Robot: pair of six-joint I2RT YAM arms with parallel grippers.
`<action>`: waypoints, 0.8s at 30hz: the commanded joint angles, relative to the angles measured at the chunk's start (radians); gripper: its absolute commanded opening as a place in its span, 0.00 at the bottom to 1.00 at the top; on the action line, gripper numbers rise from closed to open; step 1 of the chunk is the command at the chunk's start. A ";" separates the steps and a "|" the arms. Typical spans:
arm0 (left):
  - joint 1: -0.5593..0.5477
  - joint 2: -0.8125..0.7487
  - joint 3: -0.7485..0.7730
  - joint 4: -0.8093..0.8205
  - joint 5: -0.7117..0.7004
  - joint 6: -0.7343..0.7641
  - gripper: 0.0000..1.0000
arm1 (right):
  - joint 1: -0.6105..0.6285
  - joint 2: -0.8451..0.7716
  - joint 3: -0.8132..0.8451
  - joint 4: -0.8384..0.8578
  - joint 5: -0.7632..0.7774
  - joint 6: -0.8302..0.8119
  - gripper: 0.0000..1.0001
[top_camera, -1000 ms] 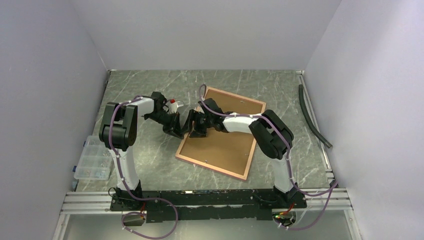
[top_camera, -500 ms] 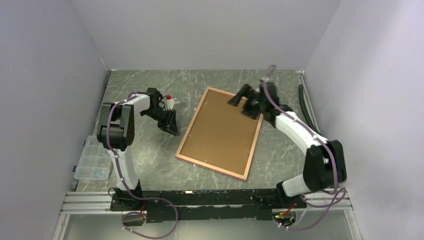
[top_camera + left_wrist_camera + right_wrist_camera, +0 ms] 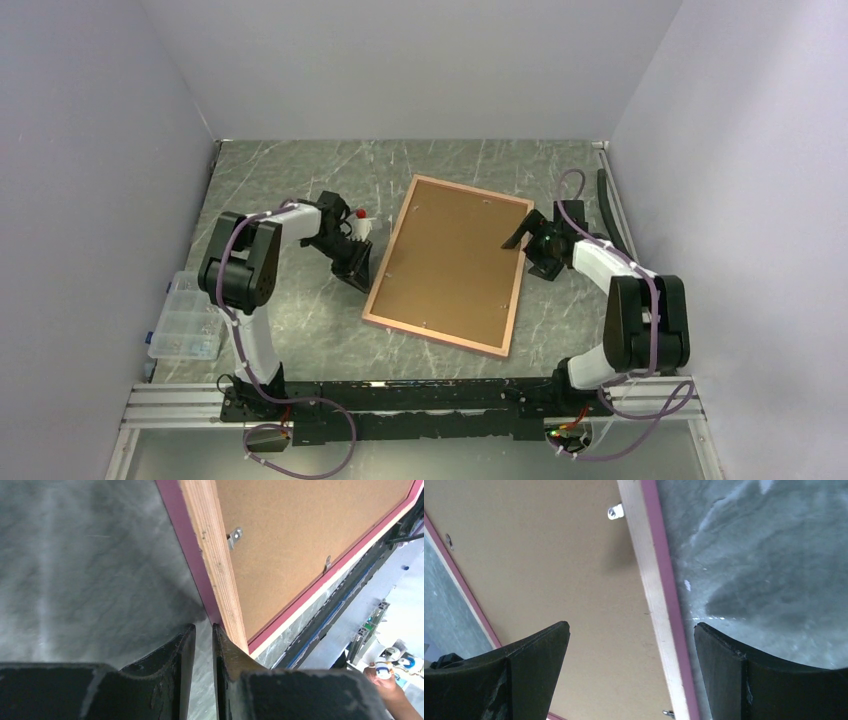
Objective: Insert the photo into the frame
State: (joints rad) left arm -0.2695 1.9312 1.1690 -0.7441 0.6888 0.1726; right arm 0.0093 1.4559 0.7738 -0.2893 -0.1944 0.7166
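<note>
The frame [image 3: 388,250] lies face down on the table, its wood-brown back up and a pink rim around it. The brown backing board [image 3: 450,260] sits inside it under small metal clips [image 3: 234,535]. The photo is hidden. My left gripper [image 3: 357,280] is low on the table at the frame's left edge [image 3: 215,565]. Its jaws are almost together with nothing between them, and the right fingertip [image 3: 222,640] touches the rim. My right gripper [image 3: 527,255] is open and straddles the frame's right edge [image 3: 651,580], one finger over the board [image 3: 549,570] and one over the table.
A clear plastic organiser box [image 3: 185,315] stands at the table's left edge. A black hose [image 3: 625,235] lies along the right wall. A person's hand [image 3: 387,690] shows beyond the near rail in the left wrist view. Walls close off three sides.
My right arm swung from the frame's left side, past its far corner, to its right edge. The frame turned and shifted right. My left gripper moved up against the frame's left edge.
</note>
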 commanded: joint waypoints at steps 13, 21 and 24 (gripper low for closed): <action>-0.107 -0.062 0.045 -0.142 0.203 0.133 0.31 | 0.008 0.067 0.148 0.017 -0.001 -0.023 1.00; 0.095 0.037 0.274 -0.065 0.256 -0.009 0.36 | 0.116 0.098 0.309 0.027 0.028 -0.001 1.00; 0.095 0.101 0.305 0.059 0.274 -0.134 0.36 | 0.211 0.204 0.401 0.043 0.015 0.018 0.97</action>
State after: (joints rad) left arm -0.1555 1.9491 1.4406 -0.8219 0.9012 0.1947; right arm 0.1078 1.5646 1.0580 -0.2832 -0.1791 0.7116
